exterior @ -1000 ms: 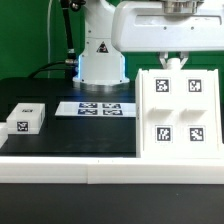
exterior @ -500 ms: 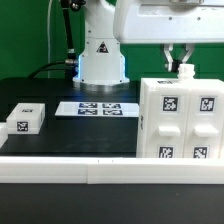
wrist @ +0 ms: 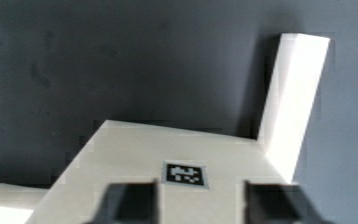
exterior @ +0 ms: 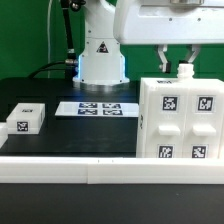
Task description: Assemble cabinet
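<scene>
**Beneath the spread fingers: the cabinet's top edge**

On the exterior view's right, the cabinet (exterior: 180,122) stands on the black table (exterior: 70,132). Its broad tagged face is turned toward the camera and its top edge runs across the view. Your gripper (exterior: 175,62) hangs just above that edge, jaws spread and holding nothing.

From the wrist view you look down on a white cabinet surface. One marker tag (wrist: 188,174) lies between the two dark fingers (wrist: 137,205), and a narrow white wall (wrist: 297,95) runs away along one side.

The cabinet therefore lies directly below the fingers, not beside them. By my judgement any grasp calls for a straight descent that straddles a wall. You cannot tell whether the pads touch plastic.

The small tagged part (exterior: 25,118) and the marker board (exterior: 100,107) sit well apart, toward the exterior view's left
</scene>
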Controlling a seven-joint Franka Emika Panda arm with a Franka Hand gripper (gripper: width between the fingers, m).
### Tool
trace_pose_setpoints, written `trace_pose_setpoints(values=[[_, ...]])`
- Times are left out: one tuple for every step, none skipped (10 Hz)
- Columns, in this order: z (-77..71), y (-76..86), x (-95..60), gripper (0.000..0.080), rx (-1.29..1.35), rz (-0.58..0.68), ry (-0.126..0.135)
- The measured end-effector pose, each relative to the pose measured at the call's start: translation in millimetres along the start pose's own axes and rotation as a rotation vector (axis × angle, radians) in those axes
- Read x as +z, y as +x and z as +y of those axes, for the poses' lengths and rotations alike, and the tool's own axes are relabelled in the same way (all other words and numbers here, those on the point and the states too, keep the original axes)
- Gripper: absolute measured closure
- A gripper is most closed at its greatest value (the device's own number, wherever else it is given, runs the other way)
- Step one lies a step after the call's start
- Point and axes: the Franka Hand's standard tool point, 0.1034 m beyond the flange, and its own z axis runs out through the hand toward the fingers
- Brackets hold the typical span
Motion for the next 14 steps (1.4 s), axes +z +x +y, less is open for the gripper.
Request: trace_pose_setpoints(values=[[0.0,0.0,0.0,0.0393,0.0,0.0,0.0],[0.0,0.0,0.0,0.0393,0.0,0.0,0.0],[0.0,0.0,0.1,0.0207,0.0,0.001,0.0],[0.6,-0.3,1.9,0.008,0.007,0.016,-0.001],[2.1,-8.7,11.0,0.0017,0.035,0.072,-0.004],[1.8,-23.8,20.6,0.0017,0.057,0.09,-0.005],[0.7,-30.9,27.2,0.0005,0.07,0.101,-0.006],[1.0,-37.9,35.6,0.0005,0.074,0.119,-0.006],[1.1,-41.6,39.0,0.0002,0.074,0.116,-0.006],[1.1,-40.5,38.1,0.0002,0.074,0.118,-0.006],[1.0,-40.5,38.1,0.0002,0.074,0.118,-0.006],[1.0,-40.6,38.2,0.0002,0.074,0.118,-0.006],[1.4,-40.6,38.3,0.0002,0.072,0.118,-0.006],[3.1,-40.7,38.3,0.0002,0.071,0.118,-0.006]])
